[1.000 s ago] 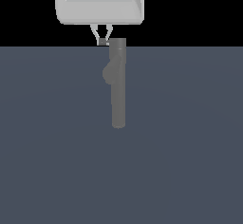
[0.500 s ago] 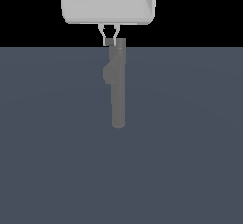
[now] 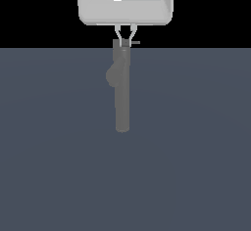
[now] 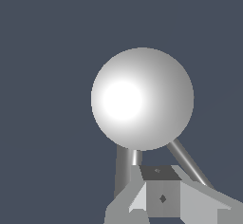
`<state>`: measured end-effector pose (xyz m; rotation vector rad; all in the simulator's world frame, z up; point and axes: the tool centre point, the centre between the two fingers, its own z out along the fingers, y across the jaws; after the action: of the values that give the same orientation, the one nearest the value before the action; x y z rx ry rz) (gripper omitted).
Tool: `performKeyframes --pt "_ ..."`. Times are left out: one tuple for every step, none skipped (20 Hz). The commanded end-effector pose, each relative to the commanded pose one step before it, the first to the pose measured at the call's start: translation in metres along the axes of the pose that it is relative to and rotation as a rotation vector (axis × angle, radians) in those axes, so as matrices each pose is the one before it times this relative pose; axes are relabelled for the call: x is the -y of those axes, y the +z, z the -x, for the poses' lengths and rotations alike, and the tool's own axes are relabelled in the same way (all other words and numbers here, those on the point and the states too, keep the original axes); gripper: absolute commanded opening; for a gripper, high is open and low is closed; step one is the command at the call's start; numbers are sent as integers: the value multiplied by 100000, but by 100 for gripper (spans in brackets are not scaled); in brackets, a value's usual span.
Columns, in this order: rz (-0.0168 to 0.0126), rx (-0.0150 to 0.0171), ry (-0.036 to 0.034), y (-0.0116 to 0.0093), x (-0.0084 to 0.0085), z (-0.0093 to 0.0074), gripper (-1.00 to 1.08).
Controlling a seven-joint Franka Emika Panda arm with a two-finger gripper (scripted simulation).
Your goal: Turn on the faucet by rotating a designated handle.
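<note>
Here, exterior view: tool (image 3: pixel 126 40) hanging over faucet (image 3: pixel 121 85) cap end, prongs narrowly spread, pinching nothing. Faucet standing upright. Handle (image 3: pixel 134 42) projecting sideways toward exterior view's right, just beside nearer prong.

Wrist view: pale sphere (image 4: pixel 142 98) filling centre; thin rods beneath; handle not identifiable.

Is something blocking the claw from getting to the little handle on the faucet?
No, nothing visible is in the way. The claw hangs right above the faucet cap, and the thin handle sticks out toward the exterior view's right, just beside the claw's tips.
</note>
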<state>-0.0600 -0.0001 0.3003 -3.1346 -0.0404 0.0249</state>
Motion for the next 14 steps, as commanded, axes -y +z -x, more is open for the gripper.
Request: performKeyframes --pt "10 4 23 0 -15 1 -100" --pt "40 -94 322 -6 -297 -336 -100" --pt "40 -94 322 -6 -297 -335 -100" --pt "40 -93 319 -6 -295 -334 -100" --pt "39 -92 312 -5 -291 -333 -100" --pt "40 -95 322 -7 -295 -331 -100" --pt "38 -92 312 -6 -289 -330 -100" --pt "38 -92 312 -6 -289 -329 -100" --pt "37 -92 312 -7 -288 -328 -100" --pt "37 -92 312 -7 -287 -326 -100" --pt "36 -91 309 -7 -285 -325 -100" --pt "36 -91 309 -7 -284 -323 -100" --pt "35 -90 305 -7 -281 -322 -100" --pt "35 -90 305 -8 -281 -320 -100"
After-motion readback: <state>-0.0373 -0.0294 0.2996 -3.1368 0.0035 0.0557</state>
